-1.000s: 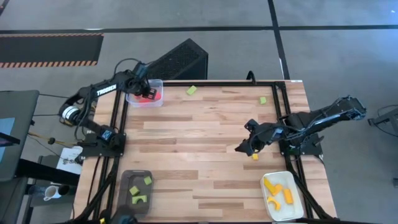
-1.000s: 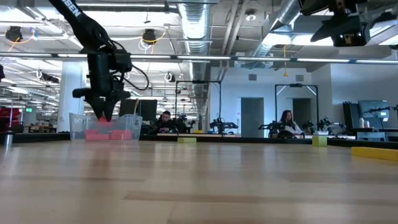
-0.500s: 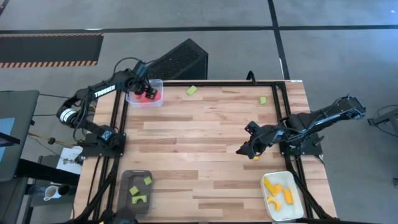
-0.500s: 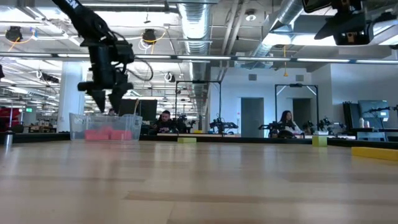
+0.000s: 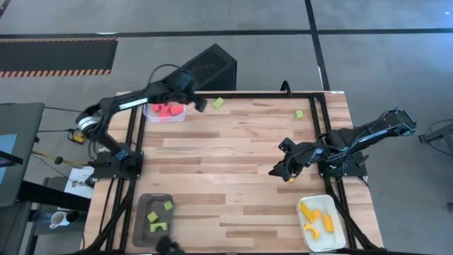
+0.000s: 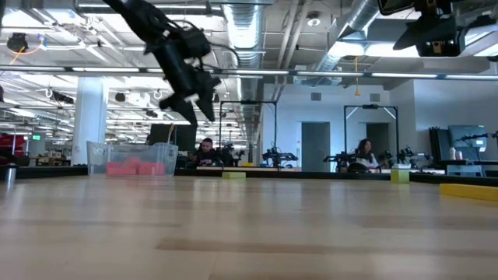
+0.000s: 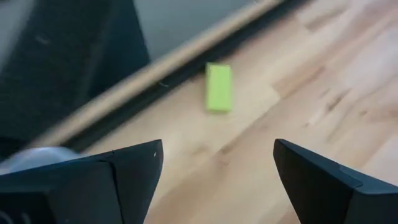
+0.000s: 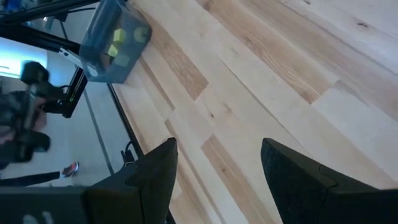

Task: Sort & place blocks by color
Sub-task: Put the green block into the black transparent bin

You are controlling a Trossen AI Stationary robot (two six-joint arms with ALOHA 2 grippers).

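I am steering the left gripper (image 5: 198, 105) toward a loose light green block (image 5: 218, 103) near the far edge of the wooden table (image 5: 233, 170). Its fingers are spread apart and empty, raised above the table between the clear tray (image 5: 168, 113) and that block. In the left wrist view the green block (image 7: 218, 87) lies flat between my 2 fingers' line of sight, close to the table's dark rim. To do this step well, I judge I should centre the block between the fingers, turn them square to its long sides, and descend straight, since the rim sits near.

The right gripper (image 5: 281, 168) hangs over the table's right half, fingers apart and holding nothing, with a small yellow-orange block (image 5: 290, 178) on the wood just beside it.

The table is pale planked wood with a black frame. The clear tray at the far left corner holds red blocks (image 5: 165, 110). A dark grey tray (image 5: 141, 212) at the near left holds 3 green blocks (image 5: 158, 216). A white tray (image 5: 338, 210) at the near right holds yellow-orange blocks (image 5: 316, 217). 1 more green block (image 5: 299, 114) lies at the far right.

Beyond the table the low view shows a large workshop with ceiling ducts, other rigs, and 2 seated people (image 6: 362, 152) far off.
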